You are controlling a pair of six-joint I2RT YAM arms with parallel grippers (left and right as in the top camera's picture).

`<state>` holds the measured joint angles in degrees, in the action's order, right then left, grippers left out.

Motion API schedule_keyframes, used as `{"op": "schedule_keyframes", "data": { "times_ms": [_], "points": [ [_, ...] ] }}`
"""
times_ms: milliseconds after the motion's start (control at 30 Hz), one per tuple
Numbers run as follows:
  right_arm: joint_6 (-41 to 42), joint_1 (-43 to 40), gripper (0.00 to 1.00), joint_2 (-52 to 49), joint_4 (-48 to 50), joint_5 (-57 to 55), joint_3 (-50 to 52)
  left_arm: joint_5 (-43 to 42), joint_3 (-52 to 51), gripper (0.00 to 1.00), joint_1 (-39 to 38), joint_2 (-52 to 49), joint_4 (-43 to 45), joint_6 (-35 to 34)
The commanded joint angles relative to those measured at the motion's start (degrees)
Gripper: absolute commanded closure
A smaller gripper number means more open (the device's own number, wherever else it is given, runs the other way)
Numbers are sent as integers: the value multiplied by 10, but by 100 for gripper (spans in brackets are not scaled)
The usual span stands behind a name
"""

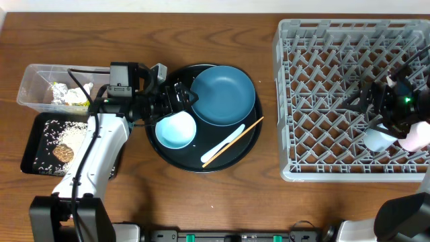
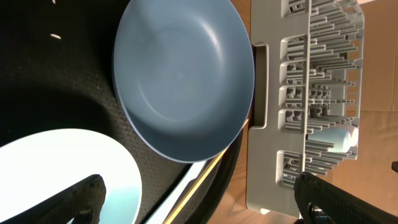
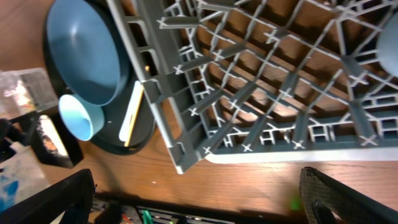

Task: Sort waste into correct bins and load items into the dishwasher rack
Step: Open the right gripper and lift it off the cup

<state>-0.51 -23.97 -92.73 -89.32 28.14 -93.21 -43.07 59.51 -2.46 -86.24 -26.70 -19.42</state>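
The blue plate (image 1: 224, 94) and the light blue bowl (image 1: 176, 130) sit on a round black tray (image 1: 248, 138), with the white knife (image 1: 225, 144) and the chopstick (image 1: 243, 131) beside them. My left gripper (image 1: 183, 99) is open and empty over the tray's left part, between plate and bowl; the left wrist view shows the plate (image 2: 183, 74) and bowl (image 2: 68, 174) ahead of it (image 2: 202, 202). My right gripper (image 1: 363, 101) is open and empty over the grey rack (image 1: 316, 101). A pale blue cup (image 1: 379, 139) and a pink cup (image 1: 416, 136) lie in the rack.
The clear tub (image 1: 33, 77) at far left holds the tissue (image 1: 60, 93) and the wrapper (image 1: 77, 97). The black rectangular tray (image 1: 30, 151) in front of it holds rice grains (image 1: 57, 129) and the brown lump (image 1: 62, 153). Bare wood lies between the round tray and the rack.
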Motion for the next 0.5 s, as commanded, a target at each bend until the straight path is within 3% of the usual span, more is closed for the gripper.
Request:
{"op": "schedule_keyframes", "data": {
  "times_ms": [0,467],
  "points": [
    [-11,4,1,6,-1,-42,-7,5,5,2,2,1,-1,8],
    [-11,4,1,6,-1,-61,-7,5,5,2,2,1,-1,8]
  ]
}}
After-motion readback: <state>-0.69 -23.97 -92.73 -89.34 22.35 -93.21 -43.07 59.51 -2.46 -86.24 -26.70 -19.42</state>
